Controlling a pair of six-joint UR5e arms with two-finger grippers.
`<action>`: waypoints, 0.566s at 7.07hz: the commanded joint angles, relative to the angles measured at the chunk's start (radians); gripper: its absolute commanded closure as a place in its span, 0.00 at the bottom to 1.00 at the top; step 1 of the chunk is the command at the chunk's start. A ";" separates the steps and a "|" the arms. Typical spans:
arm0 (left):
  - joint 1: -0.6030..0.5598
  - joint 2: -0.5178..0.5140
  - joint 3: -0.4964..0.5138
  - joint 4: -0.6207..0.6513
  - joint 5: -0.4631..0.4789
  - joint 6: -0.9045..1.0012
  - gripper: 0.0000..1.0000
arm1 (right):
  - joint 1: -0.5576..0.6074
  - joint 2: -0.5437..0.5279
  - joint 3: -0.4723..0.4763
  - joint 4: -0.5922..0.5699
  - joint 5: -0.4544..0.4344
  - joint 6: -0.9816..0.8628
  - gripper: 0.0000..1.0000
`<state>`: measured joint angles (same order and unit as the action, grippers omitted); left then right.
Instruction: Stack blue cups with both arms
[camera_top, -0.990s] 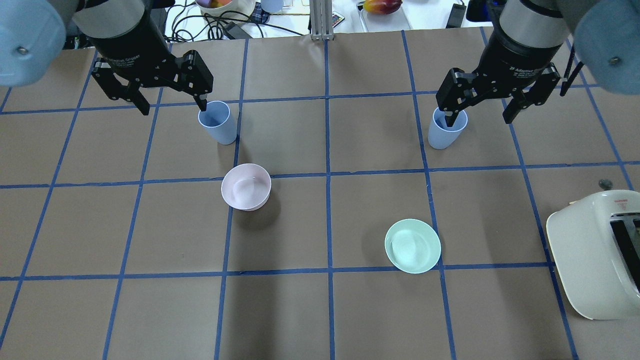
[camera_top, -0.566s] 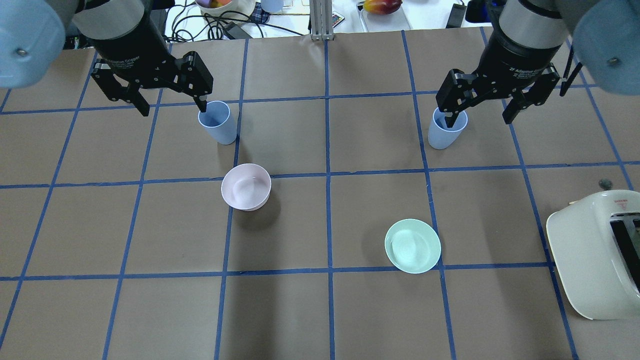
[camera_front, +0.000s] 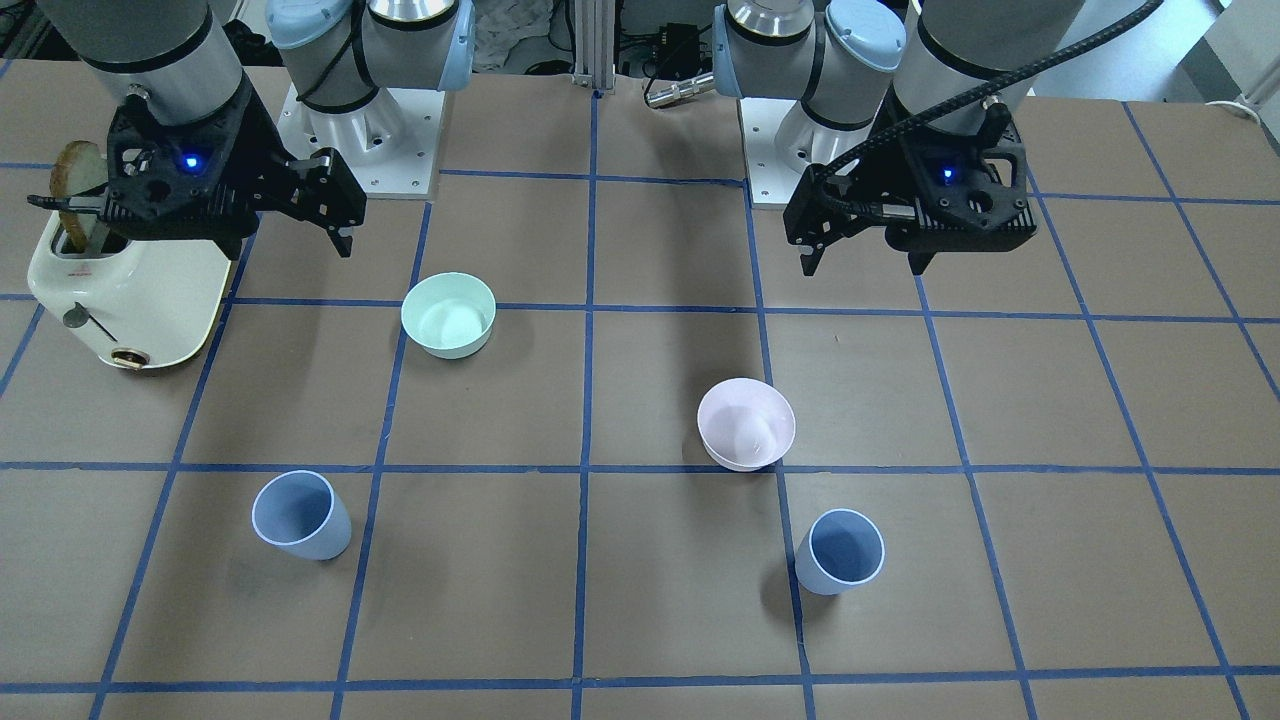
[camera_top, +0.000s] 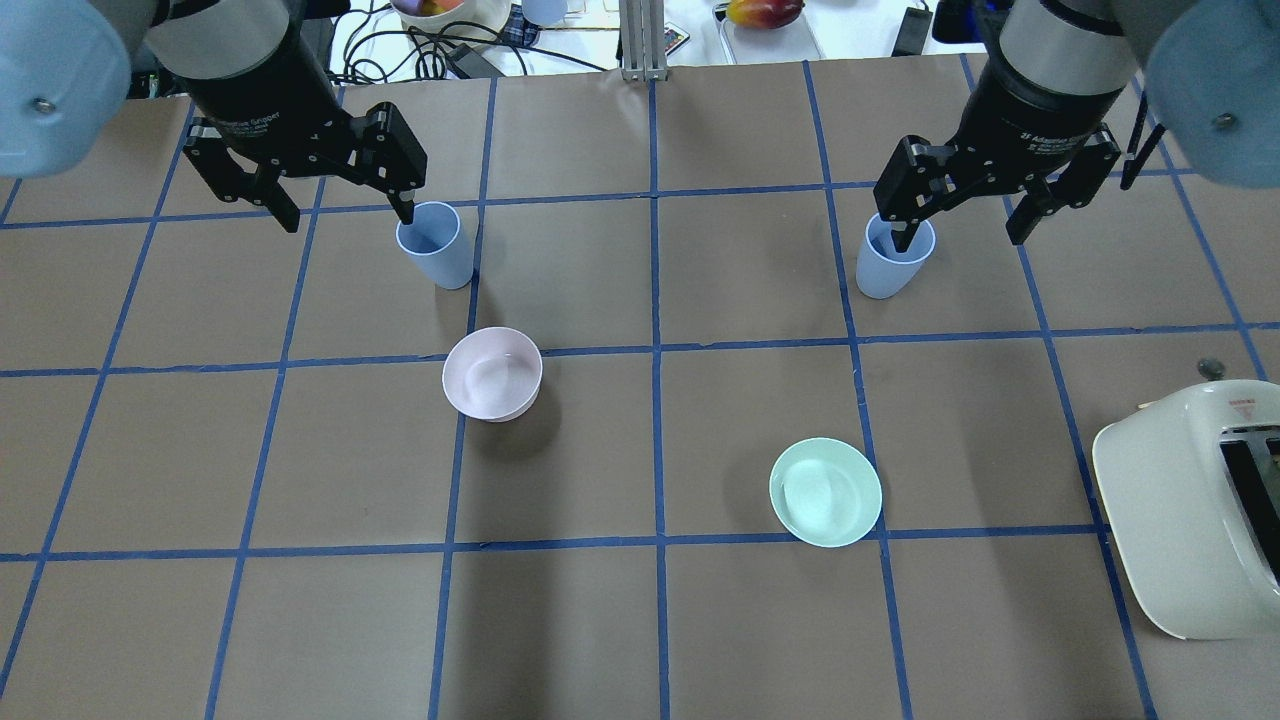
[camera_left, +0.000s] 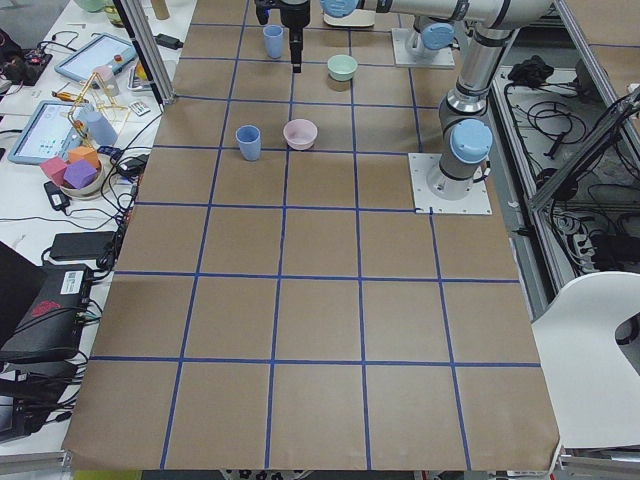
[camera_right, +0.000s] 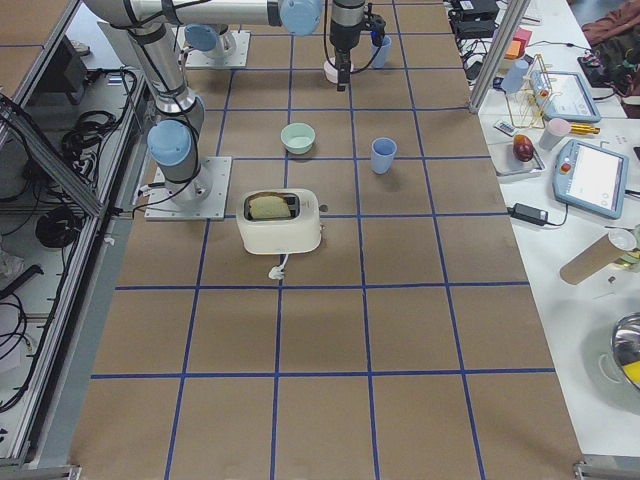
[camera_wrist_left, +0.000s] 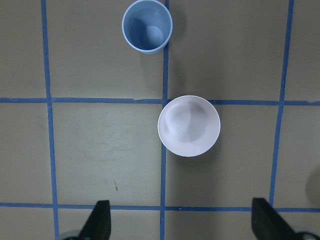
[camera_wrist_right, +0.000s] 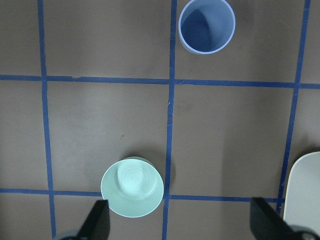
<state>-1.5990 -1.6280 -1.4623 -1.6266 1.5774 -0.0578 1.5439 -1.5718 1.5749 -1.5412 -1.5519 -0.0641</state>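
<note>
Two pale blue cups stand upright and apart on the table: one on the left (camera_top: 437, 250) (camera_front: 840, 552) and one on the right (camera_top: 893, 262) (camera_front: 300, 515). My left gripper (camera_top: 347, 218) (camera_front: 862, 265) is open and empty, high above the table, short of the left cup (camera_wrist_left: 147, 26). My right gripper (camera_top: 958, 240) (camera_front: 290, 240) is open and empty, high above the table, short of the right cup (camera_wrist_right: 207, 26). Neither gripper touches a cup.
A pale pink bowl (camera_top: 492, 373) sits near the left cup. A mint-green bowl (camera_top: 825, 491) sits nearer the robot than the right cup. A white toaster (camera_top: 1195, 505) with a slice of bread stands at the right edge. Cables and clutter lie beyond the far edge.
</note>
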 joint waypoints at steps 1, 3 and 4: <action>0.002 -0.030 0.017 0.008 -0.005 0.007 0.00 | -0.037 0.032 0.001 -0.052 0.007 -0.085 0.00; 0.004 -0.145 0.036 0.113 -0.007 0.013 0.00 | -0.175 0.134 -0.015 -0.124 0.020 -0.175 0.00; 0.005 -0.232 0.078 0.185 -0.007 0.032 0.00 | -0.182 0.188 -0.021 -0.226 0.021 -0.240 0.00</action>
<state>-1.5953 -1.7691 -1.4214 -1.5233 1.5703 -0.0407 1.3963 -1.4470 1.5622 -1.6736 -1.5330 -0.2397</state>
